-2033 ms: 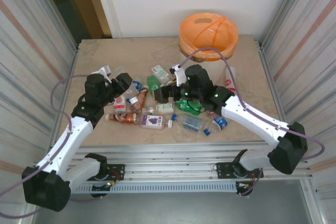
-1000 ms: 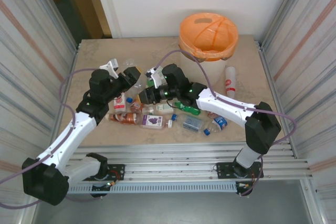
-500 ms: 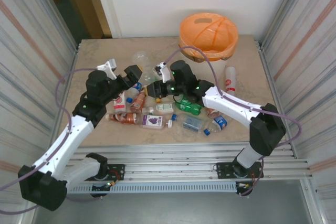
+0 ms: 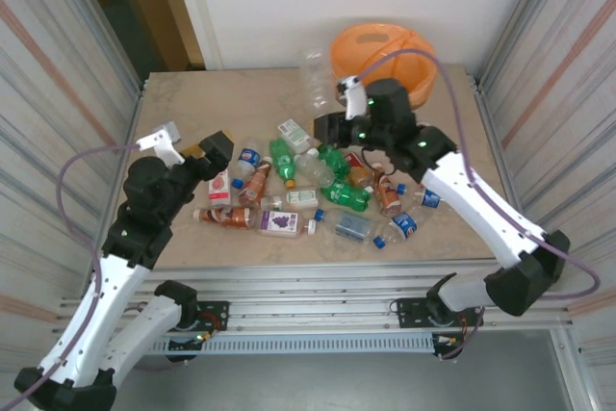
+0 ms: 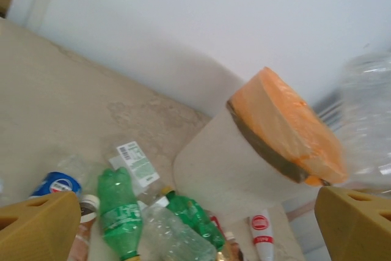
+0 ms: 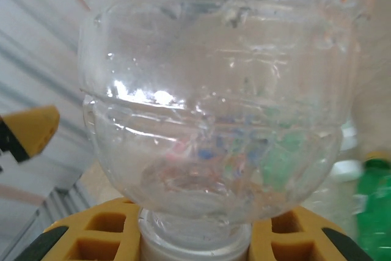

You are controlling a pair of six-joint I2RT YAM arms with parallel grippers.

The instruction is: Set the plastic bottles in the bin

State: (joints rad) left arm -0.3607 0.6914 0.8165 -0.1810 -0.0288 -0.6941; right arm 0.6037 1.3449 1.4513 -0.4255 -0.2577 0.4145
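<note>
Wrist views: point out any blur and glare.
Left wrist: the clear bottle at the right edge is smeared, the bin soft, the left fingers out of focus. Right wrist: white glints sit on the bottle's shoulder, and the green bottle behind is blurred.

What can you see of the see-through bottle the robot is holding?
The clear bottle is empty-looking, shiny ribbed plastic with a rounded shoulder. The right gripper has its yellow jaws shut on the neck. It is held up in the air, just left of the bin, touching nothing else.
</note>
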